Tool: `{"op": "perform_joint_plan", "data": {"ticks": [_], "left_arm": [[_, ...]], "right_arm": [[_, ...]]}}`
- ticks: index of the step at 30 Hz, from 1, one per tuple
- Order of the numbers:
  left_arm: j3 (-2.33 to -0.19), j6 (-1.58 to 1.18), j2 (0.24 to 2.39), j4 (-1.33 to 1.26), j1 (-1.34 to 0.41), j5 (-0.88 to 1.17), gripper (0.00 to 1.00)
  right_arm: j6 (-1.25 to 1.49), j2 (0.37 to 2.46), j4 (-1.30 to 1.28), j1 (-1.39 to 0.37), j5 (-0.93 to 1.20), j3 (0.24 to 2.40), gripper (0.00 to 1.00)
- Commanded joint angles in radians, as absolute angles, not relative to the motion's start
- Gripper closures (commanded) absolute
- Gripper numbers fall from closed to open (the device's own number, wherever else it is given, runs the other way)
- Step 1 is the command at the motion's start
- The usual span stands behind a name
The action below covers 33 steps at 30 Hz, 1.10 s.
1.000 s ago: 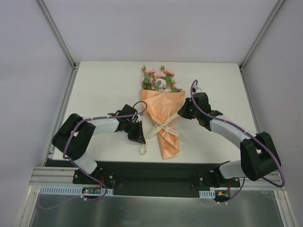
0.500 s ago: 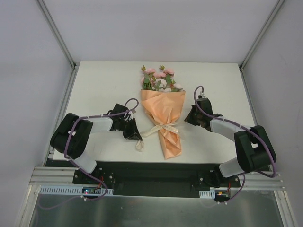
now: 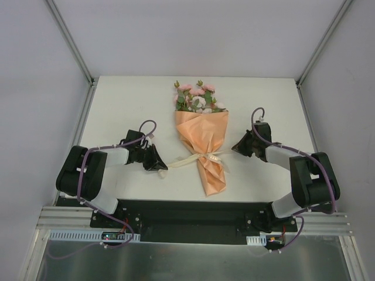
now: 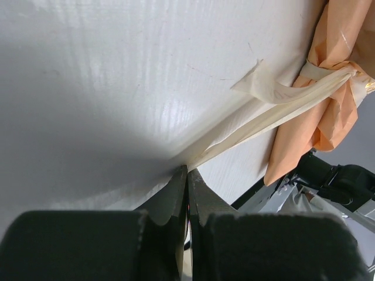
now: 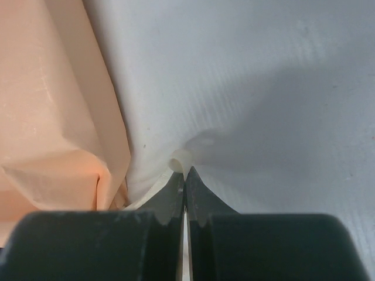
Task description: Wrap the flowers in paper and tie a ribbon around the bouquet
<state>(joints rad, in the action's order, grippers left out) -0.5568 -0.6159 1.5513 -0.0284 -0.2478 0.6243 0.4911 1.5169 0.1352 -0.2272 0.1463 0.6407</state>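
Bouquet [image 3: 202, 143]: lying on the table [image 3: 123, 105] between the two grippers, to the right of the left gripper [image 3: 159, 167] and to the left of the right gripper [image 3: 235, 146], its cone touching neither.

Change against a second ago: both grippers are sitting farther out from the cone. The ribbon [image 3: 181, 160] end that was drooping below the left fingertips is still sticking out there, and a near-straight tail is running from them to the knot.

Grip: the left gripper is pinching the ribbon tail with its jaws closed. The right gripper is likewise clamping shut on a cream ribbon end, just beside the paper [image 5: 53, 105].

Axis: the long axis is running near to far. The cone tip is lying nearest the arm bases and leaning slightly toward the right gripper's side, while the flowers [image 3: 196, 98] are pointing at the far edge.

Room: the tip is lying close to the near table edge. White tabletop is showing outward of each gripper and beyond the blooms.
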Motion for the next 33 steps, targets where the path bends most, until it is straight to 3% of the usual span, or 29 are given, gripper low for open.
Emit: {"op": "perform_joint_plan", "data": {"ticks": [1,9,14,15,18,19,22,23,24,25,33], "left_arm": [[-0.522,-0.603,1.534,0.074,-0.209,0.52,1.0],[-0.529,-0.597,1.526,0.072,-0.201,0.528,1.0],[-0.58,-0.561,1.491,0.074,-0.202,0.629,1.0],[-0.587,-0.557,1.465,0.074,-0.201,0.674,0.94],[-0.592,-0.538,1.322,0.078,-0.201,0.69,0.7],[-0.603,-0.526,1.274,0.089,-0.201,0.674,0.55],[-0.668,-0.496,1.102,0.175,-0.199,0.657,0.39],[-0.69,-0.488,1.06,0.199,-0.199,0.66,0.38],[-0.71,-0.48,0.995,0.213,-0.199,0.663,0.37],[-0.754,-0.476,0.964,0.219,-0.199,0.67,0.36],[-1.058,-0.443,0.896,0.225,-0.199,0.721,0.36]], "right_arm": [[0.503,1.522,0.179,-0.132,0.037,0.618,1.0],[0.457,1.516,0.212,-0.115,0.093,0.627,1.0],[0.351,1.438,0.043,-0.13,0.102,0.718,0.98],[0.333,1.413,0.011,-0.141,0.091,0.73,0.88],[0.246,1.298,-0.161,-0.147,0.065,0.793,0.81],[0.223,1.267,-0.275,-0.149,0.058,0.817,0.74],[0.124,1.191,-0.511,-0.156,0.028,0.94,0.53],[0.095,1.124,-0.546,-0.16,0.006,0.963,0.47],[0.091,1.083,-0.566,-0.161,0.006,0.96,0.33],[0.089,1.045,-0.604,-0.163,0.008,0.962,0.29],[0.058,0.812,-0.761,-0.183,0.049,1.123,0.12]]}}
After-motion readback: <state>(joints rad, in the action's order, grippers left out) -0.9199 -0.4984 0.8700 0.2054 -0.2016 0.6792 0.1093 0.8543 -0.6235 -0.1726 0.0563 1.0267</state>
